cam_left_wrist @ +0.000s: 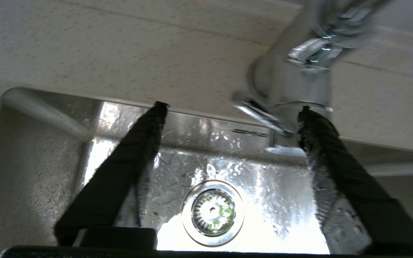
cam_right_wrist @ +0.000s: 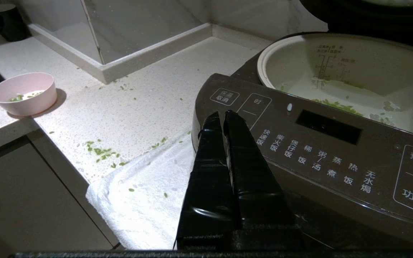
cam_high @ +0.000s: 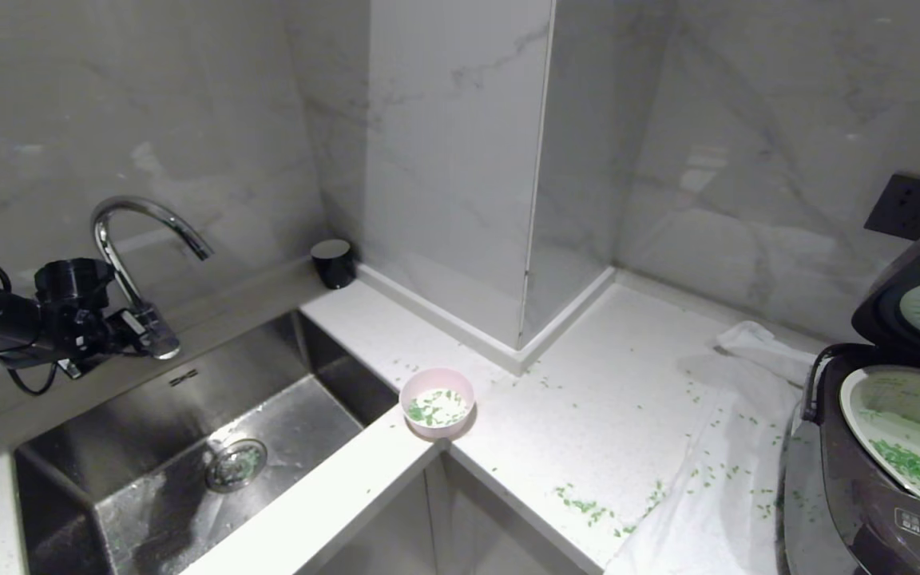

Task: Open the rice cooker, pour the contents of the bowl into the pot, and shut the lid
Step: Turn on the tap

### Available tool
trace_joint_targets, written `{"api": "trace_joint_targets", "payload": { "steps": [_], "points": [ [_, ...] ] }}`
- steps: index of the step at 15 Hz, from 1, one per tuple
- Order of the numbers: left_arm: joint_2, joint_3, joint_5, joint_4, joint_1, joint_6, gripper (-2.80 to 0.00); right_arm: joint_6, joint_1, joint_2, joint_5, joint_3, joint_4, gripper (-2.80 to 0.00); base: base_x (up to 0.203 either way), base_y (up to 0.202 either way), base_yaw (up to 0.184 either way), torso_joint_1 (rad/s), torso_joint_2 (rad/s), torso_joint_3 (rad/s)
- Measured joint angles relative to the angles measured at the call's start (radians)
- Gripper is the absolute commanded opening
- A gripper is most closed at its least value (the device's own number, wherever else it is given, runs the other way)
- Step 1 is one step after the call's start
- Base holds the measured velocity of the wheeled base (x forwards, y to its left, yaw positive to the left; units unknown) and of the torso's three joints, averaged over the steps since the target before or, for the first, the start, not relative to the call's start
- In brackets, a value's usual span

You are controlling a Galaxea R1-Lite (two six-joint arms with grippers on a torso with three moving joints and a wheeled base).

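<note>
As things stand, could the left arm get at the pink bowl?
Probably yes: the left tool hangs open by the tap over the sink, and the bowl stands alone at the sink's corner with nothing between.

The sink (cam_high: 148, 447) and tap (cam_high: 136, 231) are shiny wet steel. The worktop (cam_high: 604, 399) is white speckled stone, the walls (cam_high: 460, 144) glossy marble. The towel (cam_high: 707, 511) is white nubbly cloth; the bowl (cam_high: 437, 402) matt pink plastic.

White speckled countertop (cam_high: 612, 399) with bowl (cam_high: 437, 402), towel (cam_high: 715, 479), rice cooker (cam_high: 883, 479), scattered green bits (cam_high: 588, 505).
</note>
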Motion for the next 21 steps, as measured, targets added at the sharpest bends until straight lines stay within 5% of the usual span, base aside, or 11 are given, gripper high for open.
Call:
{"api": "trace_joint_targets", "payload": {
  "steps": [9, 10, 21],
  "points": [
    [0.076, -0.117, 0.100, 0.001, 0.000, -0.002, 0.00, 0.000, 0.000, 0.000, 0.000, 0.000, 0.000, -2.80, 0.000, 0.000, 0.000, 0.000, 0.00, 0.000],
    [0.076, -0.117, 0.100, 0.002, 0.001, -0.002, -2.80, 0.000, 0.000, 0.000, 0.000, 0.000, 0.000, -2.80, 0.000, 0.000, 0.000, 0.000, 0.00, 0.000],
    [0.074, -0.114, 0.097, -0.001, 0.003, -0.003, -2.80, 0.000, 0.000, 0.000, 0.000, 0.000, 0.000, -2.80, 0.000, 0.000, 0.000, 0.000, 0.00, 0.000]
  ]
}}
